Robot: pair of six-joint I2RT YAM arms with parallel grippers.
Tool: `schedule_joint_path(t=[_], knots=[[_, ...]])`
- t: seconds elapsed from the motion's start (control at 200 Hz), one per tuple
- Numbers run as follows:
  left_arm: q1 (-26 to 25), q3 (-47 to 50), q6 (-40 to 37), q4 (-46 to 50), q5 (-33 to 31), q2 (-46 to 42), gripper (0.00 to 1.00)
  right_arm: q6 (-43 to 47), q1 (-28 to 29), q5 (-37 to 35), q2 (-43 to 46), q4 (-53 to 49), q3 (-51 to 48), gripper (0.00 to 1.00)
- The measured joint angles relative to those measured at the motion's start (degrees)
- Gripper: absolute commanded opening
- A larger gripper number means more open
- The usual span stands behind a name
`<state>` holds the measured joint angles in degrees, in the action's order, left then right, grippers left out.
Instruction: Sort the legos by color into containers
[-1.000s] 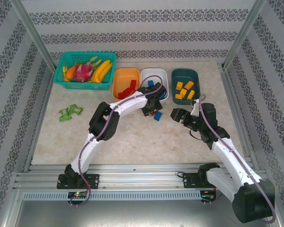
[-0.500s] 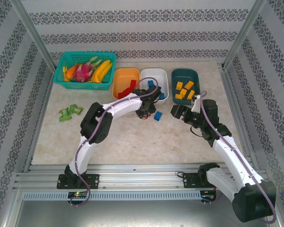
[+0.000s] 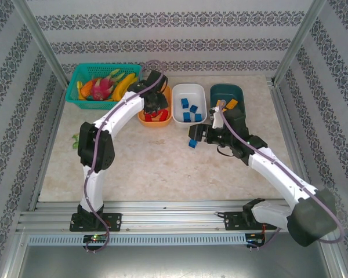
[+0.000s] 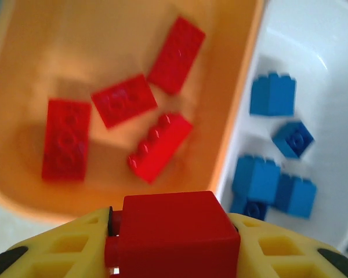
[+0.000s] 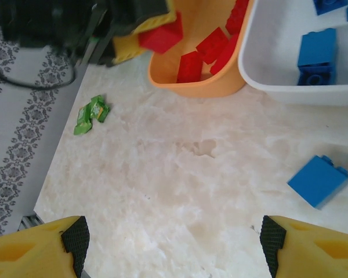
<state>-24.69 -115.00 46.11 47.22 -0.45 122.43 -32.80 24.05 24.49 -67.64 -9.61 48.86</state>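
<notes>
1. The left gripper [image 3: 154,106] is held over the orange bin [image 4: 23,197]. It is clenched on a red brick [image 4: 177,231], which is gripped between the two yellow fingers [image 4: 64,249]. A smooth face of this brick is turned to the left wrist camera, and its long axis cannot be told.

2. Four red bricks [image 4: 124,99] lie loose in the orange bin.
   - The leftmost is set studs up, with its long axis running up the left wrist view.
   - The nearest lies on its side, studs toward the upper left, with its long axis on a diagonal from lower left to upper right.

3. Blue bricks [image 4: 272,92] are contained in the white bin [image 4: 336,58], just beside the orange bin.

4. The right gripper [image 5: 174,243] is released, its fingers spread wide above the worktop [image 5: 180,174]. Nothing is held between them.

5. One blue brick [image 5: 318,179] lies on the worktop near the white bin. Its long axis runs from lower left to upper right in the right wrist view, and studs are seen at its upper-right edge. In the top view it is too small for its studs to be made out.

6. The teal bin [image 3: 226,91], holding yellow bricks [image 3: 232,104], is presented in the top view. There the left gripper's grasp is covered by the wrist.

7. A green toy [image 5: 91,114] lies on the worktop, well apart from the bins.
</notes>
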Motion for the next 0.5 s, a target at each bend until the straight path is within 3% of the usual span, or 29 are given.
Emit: schedule_joint_path(t=[0.275,0.5], knots=[[3.3,-14.8,-9.8,2.0,-3.6,14.1,0.37,-4.2,0.5,-1.3,-11.2,7.4,6.1,0.79],[5.4,-22.3,-12.3,1.4,-5.5,21.4,0.4,-5.3,0.4,-1.4,-11.6,8.8,6.8,0.79]])
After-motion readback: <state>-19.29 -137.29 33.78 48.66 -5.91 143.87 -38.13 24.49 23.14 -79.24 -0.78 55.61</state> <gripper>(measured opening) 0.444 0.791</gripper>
